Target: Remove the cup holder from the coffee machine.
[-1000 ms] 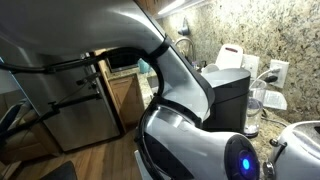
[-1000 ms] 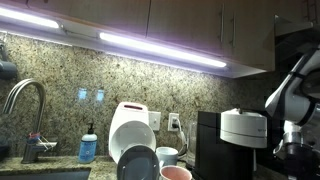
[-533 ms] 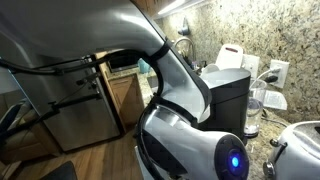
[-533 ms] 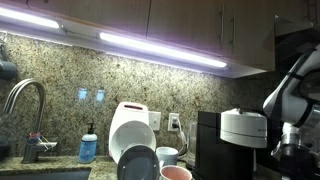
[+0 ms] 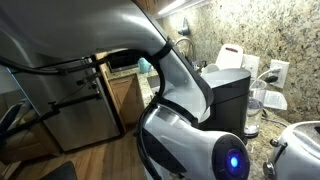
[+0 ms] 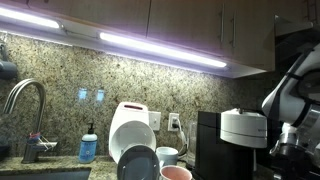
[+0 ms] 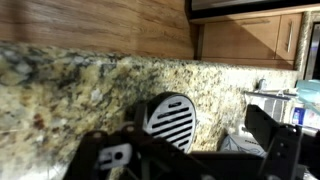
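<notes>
My pincer [image 7: 188,158], wrist view: dark finger frames low on either side of the picture, standing well apart, with a dark bar of my own hardware across the gap. The jaws are open and hold nothing yet. Just beyond the gap is the cup holder [image 7: 172,120], a round disc with its slotted grille facing the camera and its lower edge cut off by my hardware. Behind it runs the speckled granite counter [image 7: 60,88], then wooden cabinet fronts [image 7: 240,40]. No part of the brewer shows around the disc here, but I have not lifted the disc yet. In both exterior views the disc itself is out of sight. In an exterior view my arm [image 6: 290,92] hangs just beside the coffee machine [image 6: 236,140], with my pincer low at the frame's edge by the machine's base. In an exterior view my arm casing fills the foreground and only the machine's black body [image 5: 230,98] shows past it. Progress: I have reached the disc but have not lifted it off yet. What is left is to close the jaws on the disc, carry it away from the machine and set it on the counter.
</notes>
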Action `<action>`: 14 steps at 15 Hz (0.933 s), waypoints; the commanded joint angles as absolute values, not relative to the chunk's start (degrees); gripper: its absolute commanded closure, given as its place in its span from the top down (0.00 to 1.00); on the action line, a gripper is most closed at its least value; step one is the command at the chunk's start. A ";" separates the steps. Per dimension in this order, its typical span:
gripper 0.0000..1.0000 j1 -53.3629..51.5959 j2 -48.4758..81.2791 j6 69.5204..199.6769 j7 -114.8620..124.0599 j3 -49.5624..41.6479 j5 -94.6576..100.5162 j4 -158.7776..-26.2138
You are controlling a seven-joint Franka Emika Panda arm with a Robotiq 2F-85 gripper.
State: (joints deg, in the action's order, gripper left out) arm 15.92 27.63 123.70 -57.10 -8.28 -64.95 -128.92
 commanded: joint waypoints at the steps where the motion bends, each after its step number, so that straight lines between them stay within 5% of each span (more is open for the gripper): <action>1: 1.00 15.11 27.97 127.41 -58.28 -7.99 -68.17 -127.81; 14: 1.00 13.84 30.11 135.51 -57.43 -7.91 -69.95 -125.40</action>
